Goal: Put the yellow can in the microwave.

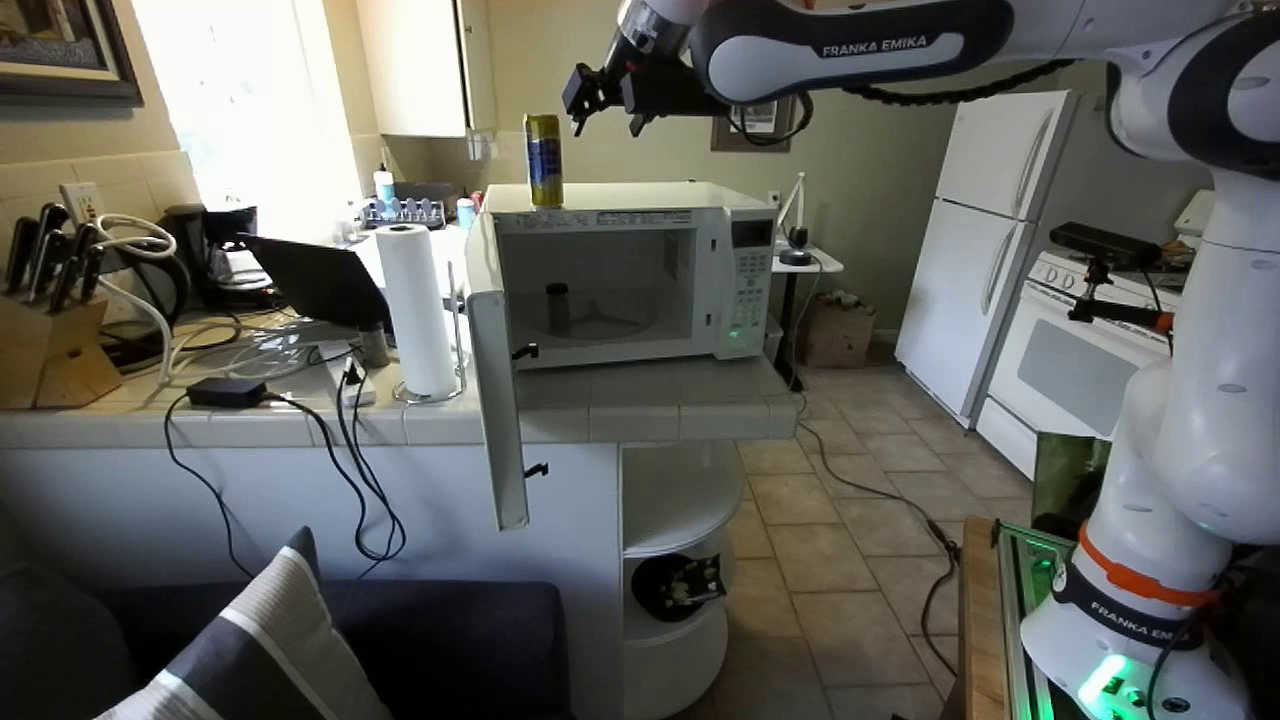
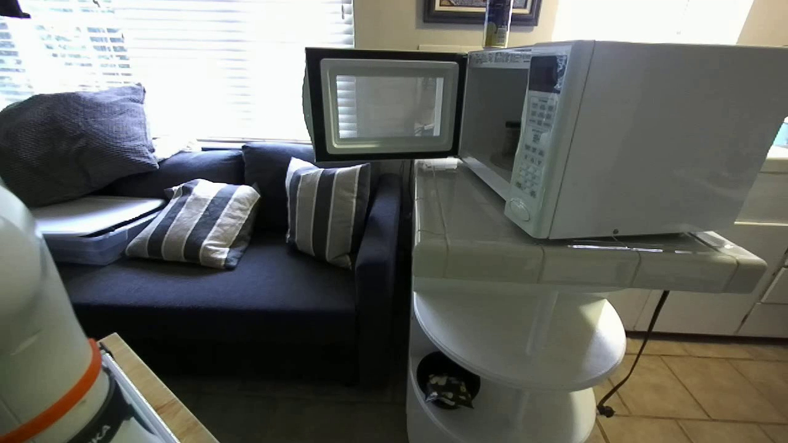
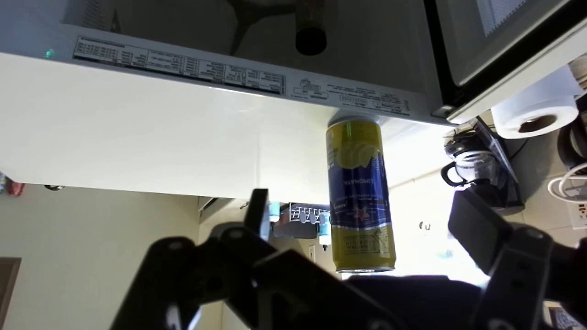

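Observation:
The yellow can (image 1: 544, 160) stands upright on top of the white microwave (image 1: 740, 290), near its front left edge. The can's lower part shows at the top of an exterior view (image 2: 497, 31). The microwave door (image 1: 497, 380) is swung wide open and also shows in an exterior view (image 2: 454, 104). My gripper (image 1: 606, 127) is open and empty, above the microwave top, just right of the can's upper part. In the upside-down wrist view, the can (image 3: 360, 192) appears between the spread fingers (image 3: 367, 220), ahead of them and apart from both.
A dark-capped jar (image 1: 557, 308) stands inside the microwave. A paper-towel roll (image 1: 415, 310) stands on the counter beside the open door. A laptop (image 1: 315, 280), cables and a knife block (image 1: 50, 340) are farther left. A couch (image 2: 277, 295) is below the counter.

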Tool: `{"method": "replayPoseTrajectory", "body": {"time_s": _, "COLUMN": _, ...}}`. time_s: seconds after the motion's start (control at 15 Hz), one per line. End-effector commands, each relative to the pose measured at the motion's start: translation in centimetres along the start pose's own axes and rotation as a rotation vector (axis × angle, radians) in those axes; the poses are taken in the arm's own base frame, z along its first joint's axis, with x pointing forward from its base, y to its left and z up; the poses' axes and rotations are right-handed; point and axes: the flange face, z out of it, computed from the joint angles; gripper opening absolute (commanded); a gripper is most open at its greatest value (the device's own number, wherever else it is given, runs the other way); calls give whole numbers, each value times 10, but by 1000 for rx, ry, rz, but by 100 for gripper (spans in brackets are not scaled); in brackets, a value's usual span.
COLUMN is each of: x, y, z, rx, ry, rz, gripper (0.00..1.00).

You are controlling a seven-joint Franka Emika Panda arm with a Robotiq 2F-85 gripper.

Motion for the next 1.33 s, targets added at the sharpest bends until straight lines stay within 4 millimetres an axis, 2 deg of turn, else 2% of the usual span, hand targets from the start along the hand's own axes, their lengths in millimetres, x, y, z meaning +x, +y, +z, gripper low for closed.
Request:
{"method": "replayPoseTrajectory", "body": {"time_s": 0.0, "x": 1, "y": 0, "z": -1, "rx": 1, "ry": 1, "rz": 0, "gripper": 100}}
{"method": "replayPoseTrajectory", "body": {"time_s": 0.2, "x": 1, "y": 0, "z": -1, "rx": 2, "ry": 2, "rz": 0, "gripper": 100}}
{"method": "replayPoseTrajectory", "body": {"time_s": 0.4, "x": 12, "y": -14, "z": 26, "rx": -108, "ry": 45, "rz": 174, "gripper": 100}}
{"method": "replayPoseTrajectory", "body": {"time_s": 0.67, "x": 13, "y": -31, "z": 58, "rx": -199, "ry": 99, "rz": 305, "gripper": 100}}
{"method": "replayPoseTrajectory", "body": {"time_s": 0.87, "x": 13, "y": -47, "z": 77, "rx": -227, "ry": 142, "rz": 350, "gripper": 100}}
{"method": "replayPoseTrajectory", "body": {"time_s": 1.27, "x": 23, "y": -62, "z": 106, "rx": -193, "ry": 219, "rz": 346, "gripper": 100}}
